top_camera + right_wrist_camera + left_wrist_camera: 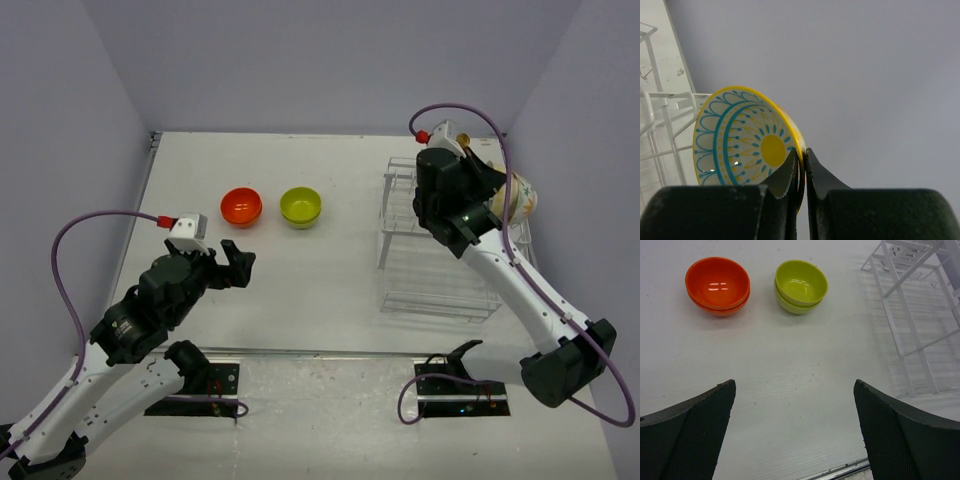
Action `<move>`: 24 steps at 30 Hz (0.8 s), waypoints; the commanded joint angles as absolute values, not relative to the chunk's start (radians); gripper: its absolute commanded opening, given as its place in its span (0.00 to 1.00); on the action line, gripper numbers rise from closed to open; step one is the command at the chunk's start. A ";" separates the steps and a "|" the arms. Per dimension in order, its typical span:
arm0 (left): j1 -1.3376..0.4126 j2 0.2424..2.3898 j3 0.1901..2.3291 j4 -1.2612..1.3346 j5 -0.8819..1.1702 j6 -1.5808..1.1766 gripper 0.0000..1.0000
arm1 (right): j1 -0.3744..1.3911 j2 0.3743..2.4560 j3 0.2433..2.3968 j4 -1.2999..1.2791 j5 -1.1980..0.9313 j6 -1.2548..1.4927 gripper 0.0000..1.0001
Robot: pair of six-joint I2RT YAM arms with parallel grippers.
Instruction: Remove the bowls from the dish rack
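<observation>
The top view looks down over the table [330, 300]. Wrist views sit close behind the left pincer [795, 385] and right pincer [801, 150]; all three share the rack [425, 275].

- You have a white table [300, 300] under everything – matte, with small dark specks and scuffs that show best in the left wrist view [790, 390].
- You see plain pale lavender-grey walls [320, 60] closing the table in on the left, far and right sides; the right wrist view looks mostly at one of them [880, 75].
- You can spot a thin metal strip [330, 352] running along the table's near edge – it also shows at the bottom of the left wrist view [840, 471].
- At the far right, a small gold-coloured object [463, 141] peeks up; too small to make out.
</observation>
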State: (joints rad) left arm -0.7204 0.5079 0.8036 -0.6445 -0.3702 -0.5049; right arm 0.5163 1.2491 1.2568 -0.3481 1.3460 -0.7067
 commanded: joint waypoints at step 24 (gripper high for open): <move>-0.719 0.699 1.127 -0.588 -0.183 -0.491 1.00 | 0.607 1.258 1.817 -1.132 0.746 0.284 0.00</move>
State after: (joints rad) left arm -0.7204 0.6079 0.9585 -0.6537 -0.2787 -0.4953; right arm 0.5945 1.2633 1.8240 -0.9802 0.9493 0.0437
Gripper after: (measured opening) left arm 0.997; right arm 0.054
